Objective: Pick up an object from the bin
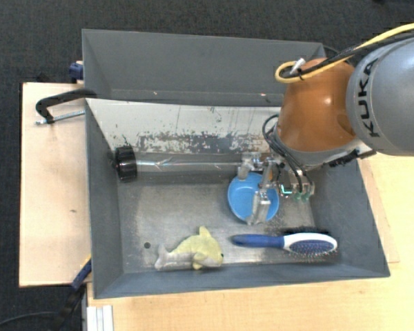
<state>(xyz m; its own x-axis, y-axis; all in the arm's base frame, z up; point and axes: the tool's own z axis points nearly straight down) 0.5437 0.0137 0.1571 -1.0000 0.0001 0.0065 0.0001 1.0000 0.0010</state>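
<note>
In the camera view the grey metal bin (193,61) holds four loose things, some of them close together. The gripper (262,209) hangs under the arm's orange wrist cover, low over the floor of the bin toward its right side. It is at the right edge of a round, light-blue plastic cup-like thing (240,197) and seems to touch it. Whether the tool is apart, together or clamped on that rim I cannot tell, because the metal parts overlap the blue plastic.

A blue-handled brush with a white oval head (290,242) lies just in front of the gripper, along the front wall near the front right corner. A yellow and grey soft toy fish (193,252) lies by the middle of the front wall. A clear plastic tube with a black cap (186,161) lies along the foot of the back wall, cap toward the left.

I judge the step in hand to be the descent onto the blue round thing, with the lift not yet made. The next move calls for a firm closure on its rim or wall, then a straight rise clear of the brush. A thin curved wall may slip or tip out of a shallow hold.
</note>
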